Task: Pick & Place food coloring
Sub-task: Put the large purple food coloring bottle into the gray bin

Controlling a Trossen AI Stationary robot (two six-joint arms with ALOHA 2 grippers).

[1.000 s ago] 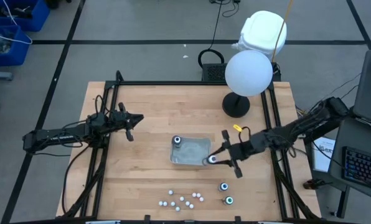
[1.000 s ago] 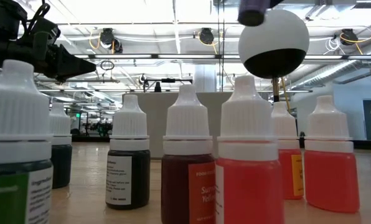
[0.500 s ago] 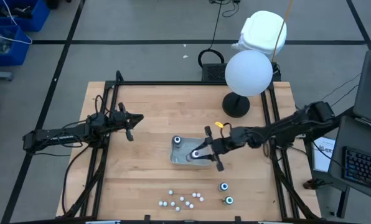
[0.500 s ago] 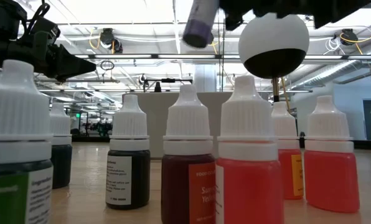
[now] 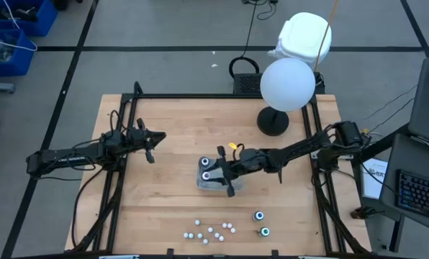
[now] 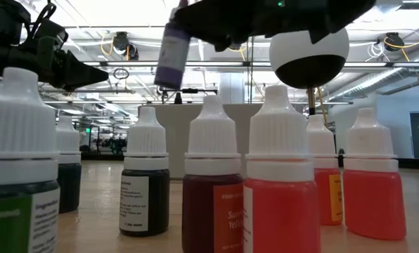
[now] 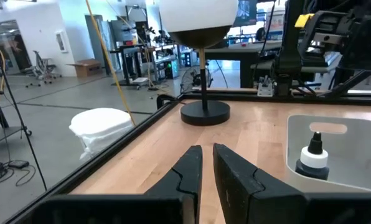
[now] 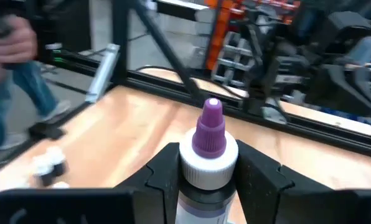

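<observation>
- Right gripper (image 5: 213, 174) jaws clamp a purple-tipped bottle (image 8: 208, 148) above the clear tray (image 5: 232, 168).
- Left gripper (image 5: 157, 137) waits over the desk (image 5: 178, 122), jaws closed, empty.

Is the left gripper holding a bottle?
No, the left gripper is shut on nothing, over bare table.

Little can be read. In the low view, the dark red bottle (image 6: 211, 184) carries a label with partial white lettering, "FOOD" above "Sun" and "Yell", cut off at its edge. The dark bottle (image 6: 145, 176) beside it has a white label with fine print too small to make out.
</observation>
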